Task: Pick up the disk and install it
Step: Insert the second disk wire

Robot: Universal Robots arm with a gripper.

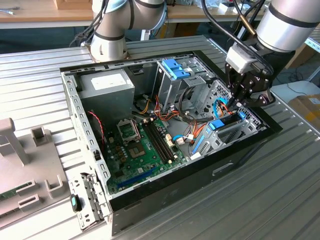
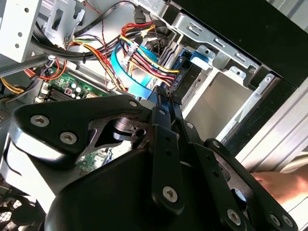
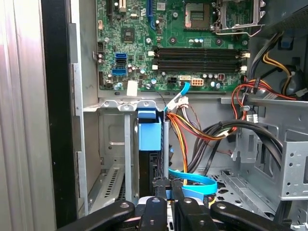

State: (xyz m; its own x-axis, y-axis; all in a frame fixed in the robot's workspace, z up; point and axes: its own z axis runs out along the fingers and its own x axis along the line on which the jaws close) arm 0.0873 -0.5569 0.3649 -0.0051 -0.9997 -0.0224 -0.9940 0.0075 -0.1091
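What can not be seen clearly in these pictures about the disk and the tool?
- Disk: in the first wrist view it stands on edge in its bay; its label side is hidden by the bay wall.
- Tool: whether its fingers truly pinch the disk is hidden, in both wrist views, by the tool's own body.
- Hand: cut off by the second wrist view's edge.

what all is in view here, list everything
computer case: one, black and grey, open on the ribbed table
table: one, grey metal
motherboard: one, green, on the case floor
power supply: one, grey, back corner of the case
drive cage: one, grey with blue latch, beside the power supply
disk: one, blue rail showing, standing in the front bay
cables: several, red, yellow, orange, black, plus a blue ribbon
person's hand: one, by the case edge
robot arms: two, silver
hand: one, black, at the disk
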